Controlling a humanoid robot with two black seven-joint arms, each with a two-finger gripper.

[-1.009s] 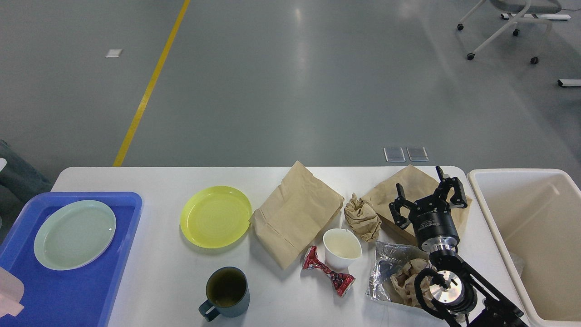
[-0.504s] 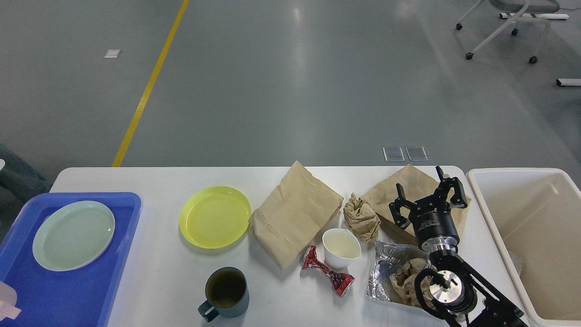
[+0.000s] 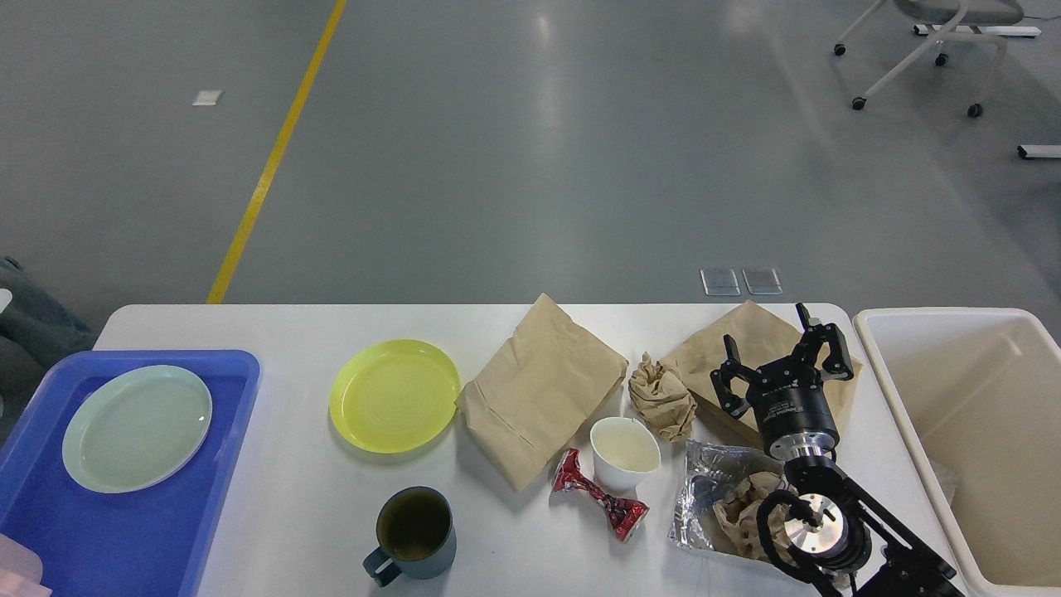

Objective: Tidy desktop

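- Right gripper (image 3: 783, 361) hangs with its fingers spread wide and nothing between them, above the brown paper bag (image 3: 750, 340) at the desktop's (image 3: 298, 514) two-o'clock corner; across the past second it has not shifted.
- The one change: a pale pink object at the tray's seven-o'clock corner has slid down to the bottom edge, a good part of it still in view. Whether it is the left gripper cannot be told; that gripper is not otherwise seen.
- The blue tray (image 3: 215, 464) at nine o'clock carries the pale green plate (image 3: 137, 427).
- Clutter sits unmoved: yellow plate (image 3: 394, 396), large paper bag (image 3: 539, 390), crumpled paper ball (image 3: 661, 396), white paper cup (image 3: 624, 452), red wrapper (image 3: 598, 495), dark mug (image 3: 412, 531), foil with paper wad (image 3: 721, 497).
- The cream bin (image 3: 961, 414) waits at three o'clock, just beside the desktop.
- Judgement: tidying has barely begun; the bag beneath the spread fingers looks the likely next pick.
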